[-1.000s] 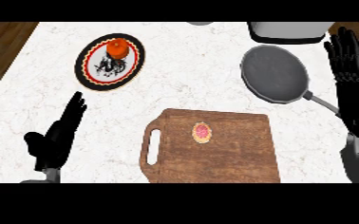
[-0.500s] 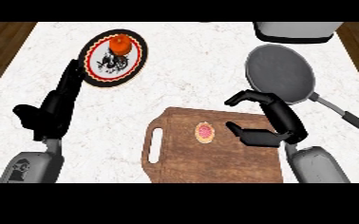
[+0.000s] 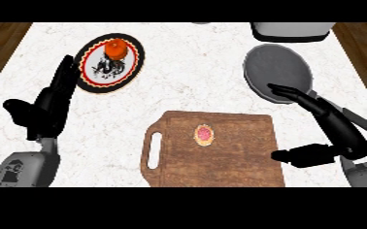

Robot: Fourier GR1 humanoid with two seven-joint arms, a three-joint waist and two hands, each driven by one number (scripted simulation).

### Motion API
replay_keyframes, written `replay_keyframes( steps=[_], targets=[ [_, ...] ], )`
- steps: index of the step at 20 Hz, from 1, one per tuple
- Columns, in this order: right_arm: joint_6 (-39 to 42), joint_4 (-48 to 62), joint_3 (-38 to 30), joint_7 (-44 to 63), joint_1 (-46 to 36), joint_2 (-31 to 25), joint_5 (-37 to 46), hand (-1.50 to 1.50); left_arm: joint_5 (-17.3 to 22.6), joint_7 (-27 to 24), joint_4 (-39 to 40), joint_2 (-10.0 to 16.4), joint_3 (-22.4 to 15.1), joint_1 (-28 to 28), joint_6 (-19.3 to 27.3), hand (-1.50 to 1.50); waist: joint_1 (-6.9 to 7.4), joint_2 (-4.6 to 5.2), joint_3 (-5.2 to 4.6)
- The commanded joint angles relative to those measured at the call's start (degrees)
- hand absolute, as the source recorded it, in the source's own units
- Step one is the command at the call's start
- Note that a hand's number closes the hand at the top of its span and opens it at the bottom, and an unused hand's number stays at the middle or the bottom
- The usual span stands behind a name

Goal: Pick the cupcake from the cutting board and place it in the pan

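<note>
counter: white marble counter top (image 3: 193, 73), brown wood floor (image 3: 8, 36) at the corners
cupcake: small pink-topped cupcake (image 3: 204, 135) sitting untouched on the brown wooden cutting board (image 3: 237, 167)
right hand: black right hand (image 3: 335, 128) spread open, holding nothing, fingertips over the round grey pan (image 3: 278, 70), handle partly hidden
left hand: black left hand (image 3: 49, 104) open, fingers straight, near the left edge
cut off: grey box (image 3: 292, 30) up top, can't tell what

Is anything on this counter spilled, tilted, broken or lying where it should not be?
Nothing stands out. The cupcake sits near the middle of the cutting board, the pan lies flat on the counter beyond it, and the plate at the left shows no spill.
</note>
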Motion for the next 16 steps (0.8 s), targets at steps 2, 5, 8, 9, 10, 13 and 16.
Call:
replay_keyframes(
  steps=[2, 5, 8, 9, 10, 13, 16],
  targets=[
    [9.34, -4.94, -3.09, 10.47, -8.71, -11.71, 0.50, -1.50, -0.04, 1.41, -0.39, -0.04, -0.11, -0.39, -0.23, 0.00, 0.82, -0.08, -0.15],
    [13.71, -9.33, -1.03, 20.40, -11.21, -12.96, 0.06, -1.50, -0.99, 1.34, -0.76, -2.32, -1.21, -0.86, 1.36, 0.00, 0.69, -0.03, -0.13],
    [16.65, -14.37, -1.40, 32.20, -17.37, -11.09, -4.57, -1.50, -1.25, 1.66, 0.94, -1.07, -0.18, -2.88, 0.14, 0.00, 0.53, -0.01, -0.11],
    [16.91, -12.63, -1.81, 32.67, -19.71, -10.29, -3.96, -1.50, -1.06, 2.75, 0.62, -1.50, 0.31, -3.88, 0.60, 0.00, 0.68, 0.07, -0.06],
    [15.48, -20.05, -1.44, 34.46, -14.45, -9.45, -3.02, -1.50, 0.09, -1.47, 3.29, -0.44, 2.03, -1.85, -2.36, 0.00, 0.09, -0.01, -0.05],
    [17.27, -12.69, 1.70, 36.91, -24.62, -5.96, 0.55, -1.50, -3.43, 3.01, -0.83, -3.45, -1.26, -3.27, 1.96, 0.00, 0.92, 0.11, -0.02],
    [18.16, -13.10, 3.69, 43.55, -28.77, -0.61, 0.72, -1.50, -2.58, 1.93, 1.50, -2.86, -0.06, -3.27, -0.78, 0.00, 0.78, 0.10, -0.03]
  ],
)
